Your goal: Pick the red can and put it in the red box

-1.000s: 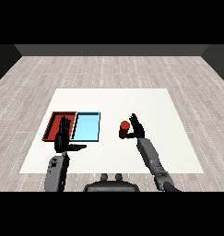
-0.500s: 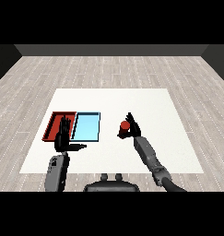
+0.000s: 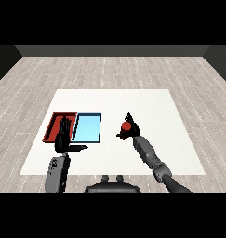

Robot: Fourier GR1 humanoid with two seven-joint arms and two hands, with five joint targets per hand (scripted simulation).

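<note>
So on the far left of the white bench (image 3: 170, 107) sits the red tray (image 3: 53, 125), with the left robot hand (image 3: 63, 138) flat and open, fingers straight, covering part of its front edge. Touching its right side is the light blue tray (image 3: 88, 128), directly between the red one and the can. Further right, the right robot hand (image 3: 131, 131) is open at the red can (image 3: 126, 126), well apart from both trays.

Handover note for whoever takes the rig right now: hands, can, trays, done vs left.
Right hand: open at the red can, right of both trays.
Left hand: open, fingers straight, holding nothing, over the near edge of the red tray.
Light blue tray: between the red tray and the can.
Done: right hand brought to the can.
Left: grasp the can, carry it left past the blue tray, then release it in the red tray.
</note>
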